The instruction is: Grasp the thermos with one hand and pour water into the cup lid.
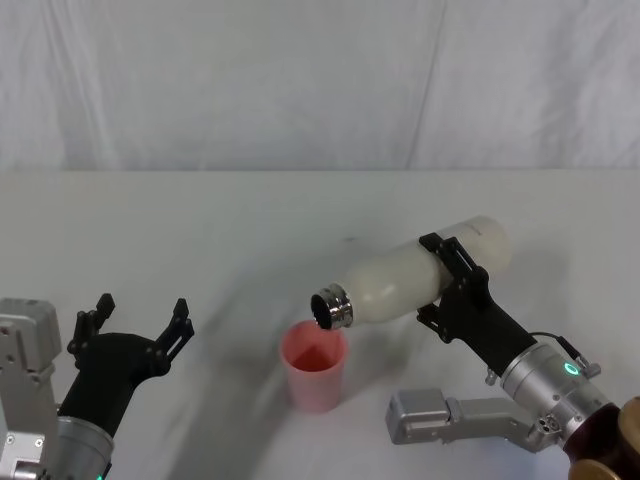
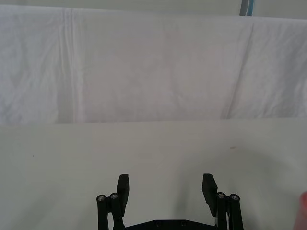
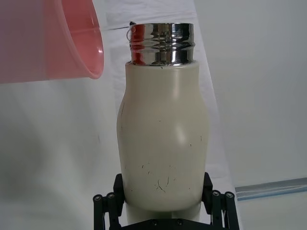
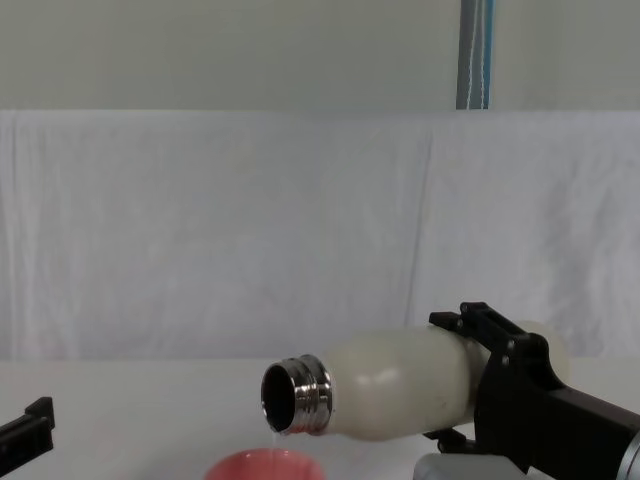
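Meanwhile, your right hand (image 1: 440,280) clamps the thermos (image 1: 420,280) at centre frame, its neck tipped over the cup lid; left hand (image 1: 135,320) spread. Water (image 4: 274,436) seemingly trickles; tilting further risks overshooting the rim.

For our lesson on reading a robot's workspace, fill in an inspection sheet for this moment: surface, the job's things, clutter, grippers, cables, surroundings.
Surface: white table, bare where it shows.
Job's things: thermos tipped near level, steel neck over the cup lid; cup lid upright; thin water trickle falls from the neck.
Clutter: nothing seen.
Grippers: right gripper shut on the thermos body; left gripper open, low at the robot's left, apart from both.
Cables: short black cable at the right gripper's wrist.
Surroundings: white cloth backdrop, blue strip above.
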Robot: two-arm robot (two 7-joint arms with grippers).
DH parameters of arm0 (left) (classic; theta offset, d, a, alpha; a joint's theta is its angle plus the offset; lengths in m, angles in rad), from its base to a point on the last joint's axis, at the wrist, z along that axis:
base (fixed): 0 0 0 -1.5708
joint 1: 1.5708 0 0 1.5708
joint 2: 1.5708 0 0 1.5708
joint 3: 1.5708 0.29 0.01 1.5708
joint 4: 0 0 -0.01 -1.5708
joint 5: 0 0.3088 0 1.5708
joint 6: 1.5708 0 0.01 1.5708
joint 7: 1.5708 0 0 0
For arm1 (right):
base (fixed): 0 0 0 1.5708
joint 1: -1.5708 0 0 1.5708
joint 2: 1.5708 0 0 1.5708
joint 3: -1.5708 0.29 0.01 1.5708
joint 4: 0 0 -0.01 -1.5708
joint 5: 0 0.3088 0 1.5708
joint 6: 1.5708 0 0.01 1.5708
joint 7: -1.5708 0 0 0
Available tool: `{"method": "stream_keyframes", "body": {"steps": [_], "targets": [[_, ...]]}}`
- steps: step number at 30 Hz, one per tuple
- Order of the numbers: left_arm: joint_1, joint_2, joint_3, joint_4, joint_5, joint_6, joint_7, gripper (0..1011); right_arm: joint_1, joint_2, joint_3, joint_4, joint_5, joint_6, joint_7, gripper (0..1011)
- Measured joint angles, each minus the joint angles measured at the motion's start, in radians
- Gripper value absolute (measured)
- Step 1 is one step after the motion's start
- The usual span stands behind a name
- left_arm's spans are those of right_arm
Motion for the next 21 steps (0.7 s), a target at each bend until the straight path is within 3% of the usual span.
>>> {"method": "stream_keyframes", "body": {"steps": [21], "targets": [[0.0,0.0,0.0,0.0,0.0,0.0,0.0,1001,0.001,0.004,-0.005,-0.001,-0.007,0.004,-0.002,951]]}}
